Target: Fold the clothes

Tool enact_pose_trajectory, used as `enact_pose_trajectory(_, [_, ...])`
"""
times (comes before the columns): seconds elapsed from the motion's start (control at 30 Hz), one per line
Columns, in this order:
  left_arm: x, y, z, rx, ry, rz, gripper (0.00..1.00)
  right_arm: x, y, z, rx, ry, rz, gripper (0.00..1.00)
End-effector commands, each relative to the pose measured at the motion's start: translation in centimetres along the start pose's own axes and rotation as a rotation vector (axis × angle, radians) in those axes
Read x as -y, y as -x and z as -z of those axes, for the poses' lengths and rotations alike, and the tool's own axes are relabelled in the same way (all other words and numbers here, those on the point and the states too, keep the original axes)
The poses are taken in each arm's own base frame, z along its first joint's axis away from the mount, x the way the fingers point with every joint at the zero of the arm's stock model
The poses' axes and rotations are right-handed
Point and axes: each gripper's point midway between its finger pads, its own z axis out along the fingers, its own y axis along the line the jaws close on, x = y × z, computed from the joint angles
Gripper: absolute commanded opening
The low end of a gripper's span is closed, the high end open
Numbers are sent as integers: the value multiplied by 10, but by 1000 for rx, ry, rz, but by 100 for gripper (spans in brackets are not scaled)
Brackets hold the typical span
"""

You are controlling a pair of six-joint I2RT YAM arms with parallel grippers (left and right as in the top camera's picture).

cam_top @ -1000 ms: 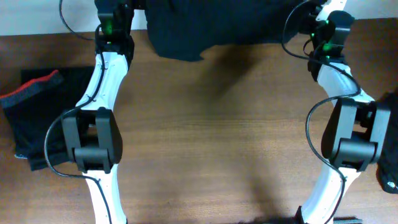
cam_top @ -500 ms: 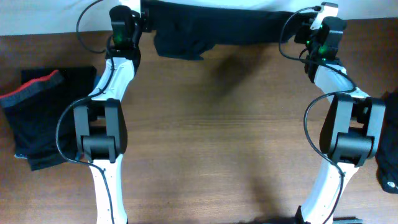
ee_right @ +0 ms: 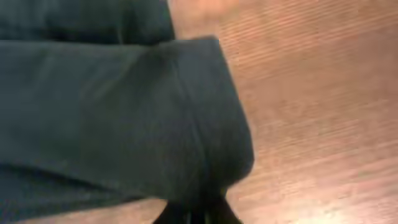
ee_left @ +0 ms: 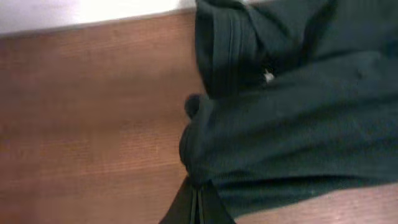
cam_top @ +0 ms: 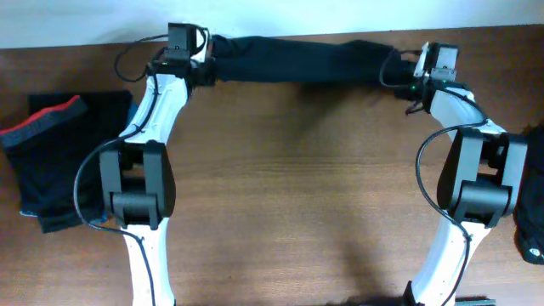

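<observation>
A long plain black trouser-like garment [cam_top: 306,61] is stretched as a narrow band across the far edge of the table. My left gripper [cam_top: 210,70] is shut on its left end and my right gripper [cam_top: 398,73] on its right end. In the left wrist view the shut jaws [ee_left: 197,191] pinch a bunched fold of the black fabric [ee_left: 298,112]. In the right wrist view the fabric [ee_right: 106,112] covers the shut gripper [ee_right: 196,210]. A second black garment with a red-and-grey waistband [cam_top: 51,149] lies folded at the table's left.
Another dark garment [cam_top: 531,212] lies at the right edge, partly cut off by the frame. The brown wooden table [cam_top: 297,195] spreads between the two arms. A white wall strip runs behind the far edge.
Both grippers have come down and toward the near side while holding the black garment. It hung stretched wide with a loose flap before and is now lowered as a long narrow band.
</observation>
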Motion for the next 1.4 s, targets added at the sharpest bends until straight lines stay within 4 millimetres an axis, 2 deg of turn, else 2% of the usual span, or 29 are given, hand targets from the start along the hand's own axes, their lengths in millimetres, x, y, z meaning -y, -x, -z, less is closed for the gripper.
enact_pose_trajectory(0.0, [-11,15,40,3,32,-8,0,10,8,34,-23,-38,-13,4])
enact_pose_trajectory(0.07, [-10,2,51,-58,29,-10,0,11,-3,43,-79,-43,-14,4])
enact_pose_trajectory(0.3, [-8,-59,94,-339,23,18,0,15,-63,69,-341,-69,-19,4])
enact_pose_trajectory(0.53, [0,-114,123,-590,-22,23,0,19,-113,94,-568,-91,-22,4])
enact_pose_trajectory(0.7, [1,-131,135,-677,-26,23,1,19,-130,106,-651,-96,-24,4])
enact_pose_trajectory(0.77, [2,-129,136,-666,-33,25,0,16,-128,110,-648,-79,-29,4])
enact_pose_trajectory(0.87, [2,-111,151,-602,-35,26,0,13,-114,127,-607,-68,-30,4])
enact_pose_trajectory(0.9, [1,-97,164,-553,-34,26,0,10,-93,150,-528,-59,-28,4])
enact_pose_trajectory(0.97, [-1,-54,214,-369,-32,26,0,5,-62,196,-391,-44,-24,4])
enact_pose_trajectory(1.0, [-1,-45,231,-317,-31,27,0,3,-52,216,-338,-35,-23,4])
enact_pose_trajectory(1.03, [-1,-37,247,-273,-30,27,0,2,-46,231,-300,-29,-23,4])
enact_pose_trajectory(1.07, [-2,-30,267,-223,-30,26,0,0,-35,260,-224,-22,-20,4])
enact_pose_trajectory(1.1, [-2,-24,285,-182,-29,27,0,-1,-30,276,-184,-19,-19,4])
enact_pose_trajectory(1.13, [-2,-17,317,-110,-32,27,0,-3,-20,314,-80,-8,-16,4])
enact_pose_trajectory(1.2, [1,-14,353,-36,-50,27,0,-5,-13,353,26,2,-12,4])
enact_pose_trajectory(1.3, [1,-13,395,54,-54,26,0,-7,-8,391,137,13,-8,4])
enact_pose_trajectory(1.33, [1,-10,414,110,-53,25,0,-7,-5,397,162,15,-7,4])
enact_pose_trajectory(1.37, [1,-7,423,144,-52,24,0,-8,-1,399,183,17,-7,4])
